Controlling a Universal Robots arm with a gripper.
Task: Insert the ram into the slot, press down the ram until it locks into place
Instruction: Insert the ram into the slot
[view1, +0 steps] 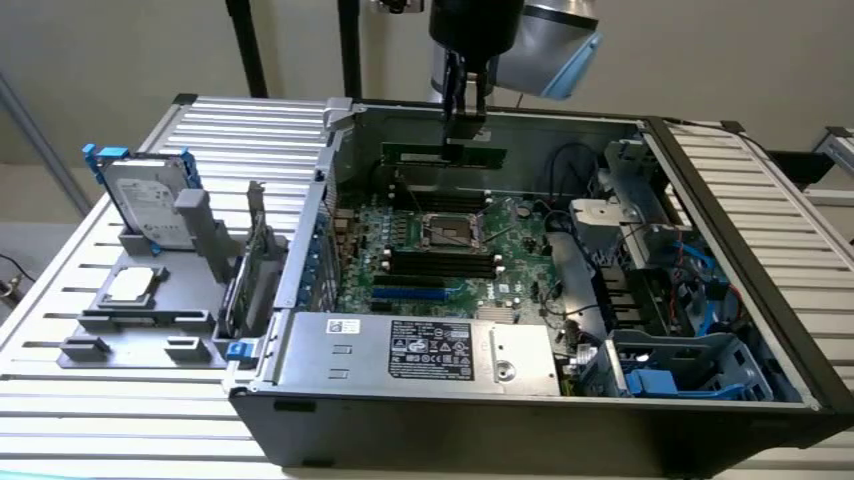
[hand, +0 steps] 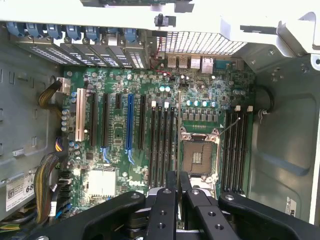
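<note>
Black fingers of my claw (hand: 178, 176) are squeezed tight on the ram (hand: 179, 130), pinching its top edge near the middle. It hangs right under my claw, up in the air, well above the green board (hand: 115, 135). Its long side lies level and runs the same way as the long black slots (hand: 166, 145) below me. None of it is in yet. Pushing and locking are not done.

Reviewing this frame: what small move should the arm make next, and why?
Probably a slow descent. The tool is shut on the ram, which hangs well above the motherboard. In the wrist view its edge runs parallel to the nearest black slot and close beside it, so little sideways correction looks needed.
</note>
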